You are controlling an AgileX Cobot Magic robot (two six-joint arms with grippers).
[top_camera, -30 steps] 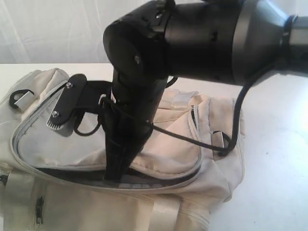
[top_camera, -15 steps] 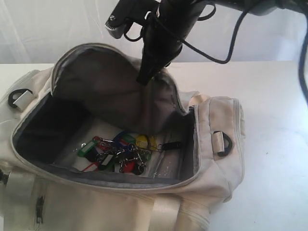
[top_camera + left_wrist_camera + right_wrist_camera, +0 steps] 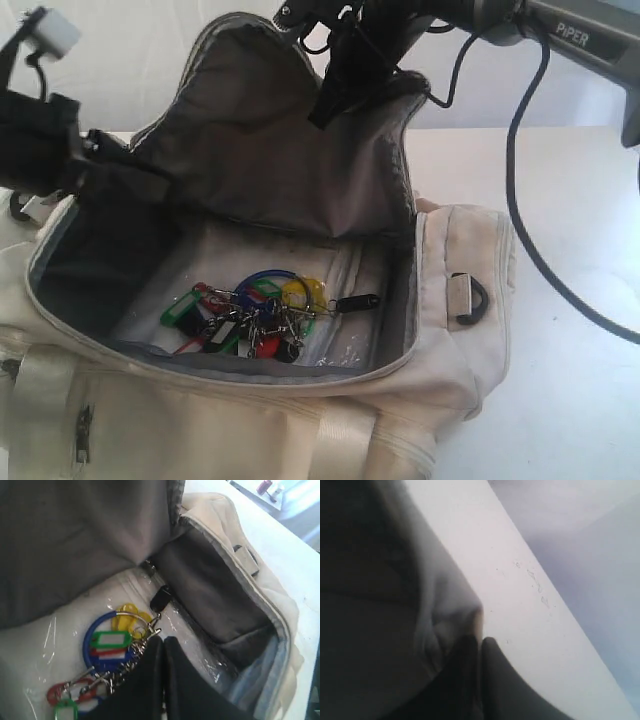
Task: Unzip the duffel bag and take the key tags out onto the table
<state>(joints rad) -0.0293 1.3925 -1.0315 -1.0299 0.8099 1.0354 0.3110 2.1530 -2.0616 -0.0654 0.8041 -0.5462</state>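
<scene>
A cream duffel bag (image 3: 440, 330) sits unzipped on a white surface (image 3: 570, 230). The right gripper (image 3: 325, 105) is above the bag's opening. Its jaws are pinched narrow on the edge of the top flap (image 3: 270, 140) and hold it raised, so the grey lining faces outward. Well below this gripper, on the floor of the bag, lie the key tags (image 3: 250, 315), a bunch of green, red, yellow and black tags on metal rings with a blue loop. They rest on a clear plastic sheet (image 3: 210, 667).

In the left wrist view, the left gripper (image 3: 163, 641) is inside the opening with its two jaws pressed together and nothing seen between them. The key tags are well below its tips and do not touch them.
</scene>
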